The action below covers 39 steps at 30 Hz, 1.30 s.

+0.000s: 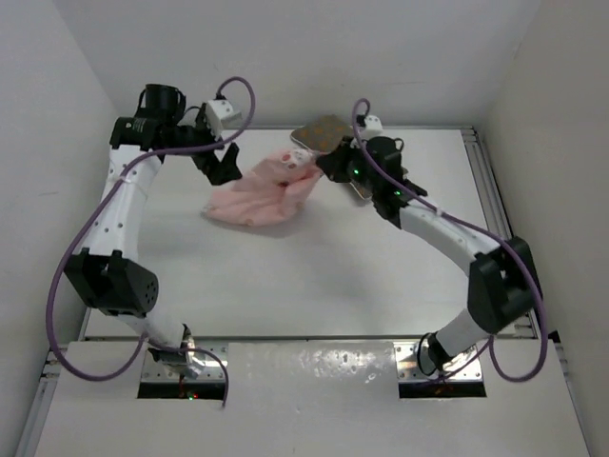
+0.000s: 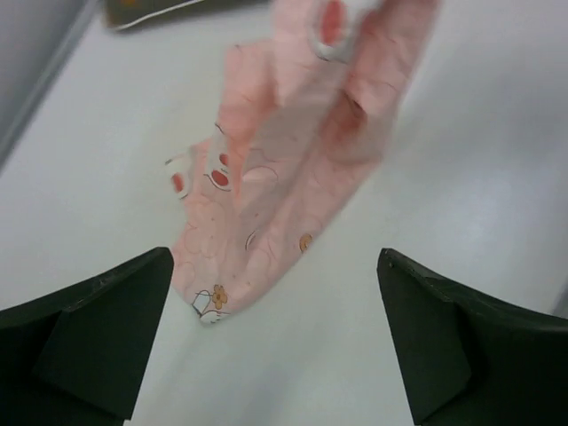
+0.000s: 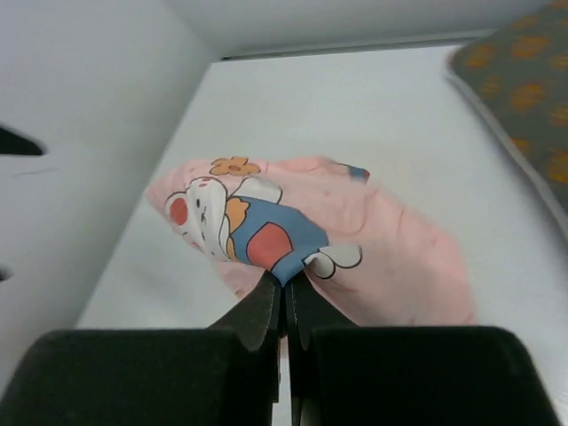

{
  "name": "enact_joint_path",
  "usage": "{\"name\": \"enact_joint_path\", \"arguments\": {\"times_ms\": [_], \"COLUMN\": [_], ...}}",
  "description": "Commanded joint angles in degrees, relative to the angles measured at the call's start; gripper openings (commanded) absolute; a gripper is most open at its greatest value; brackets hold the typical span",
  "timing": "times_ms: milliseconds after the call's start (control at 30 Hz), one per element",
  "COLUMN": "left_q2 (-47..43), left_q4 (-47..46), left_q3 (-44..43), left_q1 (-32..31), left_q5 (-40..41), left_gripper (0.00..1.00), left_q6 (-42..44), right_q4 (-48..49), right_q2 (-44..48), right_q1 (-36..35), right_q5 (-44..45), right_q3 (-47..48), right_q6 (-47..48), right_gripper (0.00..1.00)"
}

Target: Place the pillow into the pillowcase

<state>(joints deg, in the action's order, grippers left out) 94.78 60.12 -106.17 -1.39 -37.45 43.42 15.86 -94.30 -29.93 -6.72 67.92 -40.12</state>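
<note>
The task was at an early stage. The pillowcase [image 1: 259, 198] hung in loose folds from the raised right gripper, over the far middle of the table [image 1: 314, 286]. No view showed its mouth held apart, and which edge was the open one could not be told. The pillow [image 1: 322, 133] sat wholly outside it, farther back by the far edge and a little to the right, partly hidden behind the right arm. None of it was inside the cloth, and whether the two touched was unclear.

The right gripper [image 3: 286, 282] had its jaws pressed together on a fold at the right end of the pillowcase. It pinched the printed cloth, which hung from the pinch, high over the table. The left gripper [image 2: 273, 266] was spread wide above the left end of the pillowcase and held nothing. A corner of the cloth was below and between its fingers, apart from both.

So only one grip on the pillowcase was made, and by my reading nearly all the work was left. The left gripper had yet to take the cloth, the mouth had to be found and opened, and the pillow had to be brought over and worked fully inside.
</note>
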Motion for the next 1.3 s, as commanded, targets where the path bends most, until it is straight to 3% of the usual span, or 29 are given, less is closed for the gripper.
{"name": "enact_joint_path", "arguments": {"times_ms": [0, 100, 167, 267, 367, 533, 600, 667, 700, 767, 800, 833, 900, 1000, 1133, 1267], "left_q2": [-0.7, 0.4, 1.5, 2.5, 3.0, 3.8, 4.1, 4.2, 4.0, 3.0, 1.8, 1.2, 0.2, 0.2, 0.1, -1.3], "left_q4": [9.4, -1.6, -6.9, -11.9, -18.4, -28.7, -30.9, -31.7, -32.1, -33.2, -34.1, -34.4, -34.8, -33.1, -30.9, -29.2], "left_q3": [6.8, 8.9, 9.0, 8.8, 8.6, 7.7, 8.0, 8.1, 8.3, 8.5, 9.0, 9.5, 10.3, 9.8, 10.8, 17.2], "left_q1": [-2.0, -1.8, -1.8, -1.8, -0.2, 9.8, 16.5, 23.3, 25.2, 29.1, 29.8, 30.3, 30.6, 28.9, 24.3, 15.5], "left_q5": [-11.0, -7.0, -3.1, 1.3, 5.5, 15.4, 17.8, 17.4, 17.2, 17.1, 17.3, 17.7, 18.5, 17.9, 19.2, 22.5], "left_gripper": [1.00, 1.00, 1.00, 1.00, 1.00, 1.00, 1.00, 1.00, 1.00, 1.00, 1.00, 1.00, 1.00, 1.00, 1.00, 1.00], "left_q6": [9.1, -4.3, -8.9, -13.9, -22.0, -37.2, -42.9, -47.7, -48.3, -47.7, -46.9, -45.0, -43.8, -39.0, -33.8, -26.3], "right_q4": [-8.1, -13.4, -12.8, -13.6, -20.0, -27.5, -24.1, -19.0, -14.1, 0.3, 11.2, 15.5, 19.3, 12.1, -0.4, -19.8], "right_q2": [5.6, 13.0, 18.2, 18.8, 10.2, -11.8, -17.6, -18.2, -17.2, -10.2, -4.7, -2.2, 1.8, 6.8, 9.0, 10.2], "right_q1": [1.0, 1.2, 2.9, 6.7, 6.8, -3.0, -5.9, -7.5, -7.8, -6.5, -3.9, -2.3, 2.9, 7.0, 10.4, 19.4], "right_q5": [0.0, 6.5, 9.9, 12.4, 10.4, 0.7, -12.4, -21.8, -28.9, -33.3, -32.8, -31.4, -24.4, -14.8, -6.7, 9.1], "right_q3": [-12.1, -17.5, -19.4, -17.0, -3.4, 37.6, 50.7, 53.9, 50.6, 41.0, 28.3, 21.4, 5.0, -9.6, -19.1, -22.3], "right_q6": [10.6, 13.8, 14.3, 13.6, 16.7, 19.4, 16.8, 11.5, 8.9, -1.0, -4.6, -7.5, -13.0, -10.7, -3.8, -5.1], "right_gripper": [0.00, 0.00, 0.00, 0.00, 0.00, 0.00, 0.00, 0.00, 0.00, 0.00, 0.00, 0.00, 0.00, 0.02, 0.98, 0.99]}}
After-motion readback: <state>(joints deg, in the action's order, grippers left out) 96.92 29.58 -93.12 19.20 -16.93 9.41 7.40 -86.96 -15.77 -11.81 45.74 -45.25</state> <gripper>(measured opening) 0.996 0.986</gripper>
